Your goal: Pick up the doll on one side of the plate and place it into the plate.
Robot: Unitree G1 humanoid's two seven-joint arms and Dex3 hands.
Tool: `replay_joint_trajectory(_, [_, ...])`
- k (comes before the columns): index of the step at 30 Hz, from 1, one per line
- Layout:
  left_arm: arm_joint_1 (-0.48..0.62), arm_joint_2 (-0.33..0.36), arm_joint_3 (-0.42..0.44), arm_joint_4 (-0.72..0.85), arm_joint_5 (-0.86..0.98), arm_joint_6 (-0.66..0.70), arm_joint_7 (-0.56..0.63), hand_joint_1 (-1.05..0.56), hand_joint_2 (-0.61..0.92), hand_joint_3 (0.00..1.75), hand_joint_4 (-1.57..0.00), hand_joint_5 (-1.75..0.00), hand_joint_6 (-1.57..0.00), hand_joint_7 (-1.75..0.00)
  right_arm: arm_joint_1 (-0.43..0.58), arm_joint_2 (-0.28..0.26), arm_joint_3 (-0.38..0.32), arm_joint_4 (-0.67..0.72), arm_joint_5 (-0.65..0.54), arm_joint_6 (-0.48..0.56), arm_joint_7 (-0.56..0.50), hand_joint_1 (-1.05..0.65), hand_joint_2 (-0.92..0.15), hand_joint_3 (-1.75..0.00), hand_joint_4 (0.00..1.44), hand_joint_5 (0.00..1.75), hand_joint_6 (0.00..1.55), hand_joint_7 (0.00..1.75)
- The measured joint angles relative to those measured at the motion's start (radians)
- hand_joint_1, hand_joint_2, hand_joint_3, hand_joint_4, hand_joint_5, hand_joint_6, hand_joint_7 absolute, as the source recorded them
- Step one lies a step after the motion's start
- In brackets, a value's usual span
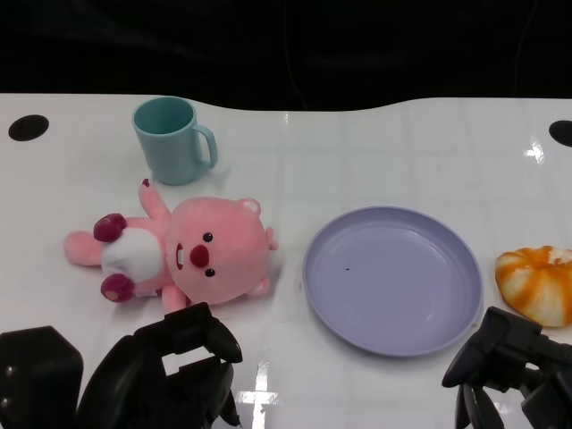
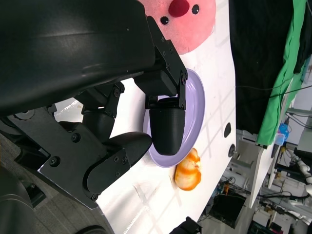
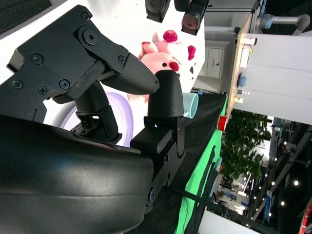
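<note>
A pink plush doll [image 1: 179, 253] lies on its back on the white table, left of the lavender plate [image 1: 391, 279]. Nothing is in the plate. My left hand [image 1: 170, 371] hovers just in front of the doll, fingers nearly closed and holding nothing. My right hand [image 1: 509, 362] sits in front of the plate's right edge, fingers nearly closed and holding nothing. In the left wrist view the doll's face [image 2: 183, 19] and the plate [image 2: 195, 105] show beyond my fingers [image 2: 165, 129]. The right wrist view shows the doll [image 3: 163, 58] and the plate [image 3: 117, 117] past my fingers [image 3: 163, 97].
A teal mug [image 1: 172, 139] stands behind the doll. An orange-and-white striped bun-like toy [image 1: 539, 282] lies right of the plate, close to my right hand. Black holes mark the table's far corners [image 1: 29, 127]. The table's back edge meets a dark backdrop.
</note>
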Motion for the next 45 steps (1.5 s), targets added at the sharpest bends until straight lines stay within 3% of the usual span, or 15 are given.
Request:
replay_joint_trajectory(31, [-0.001, -0.003, 0.001, 0.006, 0.000, 0.000, 0.000, -0.26, 0.40, 1.28, -0.74, -1.75, -0.74, -1.45, -0.007, 0.000, 0.000, 0.004, 0.005, 0.008, 0.002, -0.35, -0.42, -1.39, 0.73, 1.73, 0.66, 1.48])
replay_joint_trajectory(38, [-0.002, -0.019, 0.004, 0.005, 0.001, -0.002, 0.003, -0.26, 0.33, 1.37, -0.70, -1.55, -0.73, -1.25, -0.009, 0.000, 0.000, 0.006, 0.009, 0.008, 0.002, -0.36, -0.42, -1.39, 0.73, 1.73, 0.66, 1.48])
replay_joint_trajectory(40, [-0.002, -0.024, 0.006, 0.005, 0.002, -0.010, 0.005, -0.28, 0.37, 1.31, -0.70, -1.50, -0.72, -1.18, -0.010, 0.000, 0.000, 0.008, 0.009, 0.008, 0.002, -0.36, -0.42, -1.39, 0.73, 1.73, 0.66, 1.48])
replay_joint_trajectory(45, [-0.011, -0.028, 0.035, 0.001, -0.011, -0.014, 0.004, -0.32, 0.64, 0.81, -0.60, -1.43, -0.62, -1.03, -0.009, 0.000, 0.000, 0.008, 0.009, 0.006, 0.005, -0.38, -0.42, -1.39, 0.72, 1.74, 0.65, 1.49])
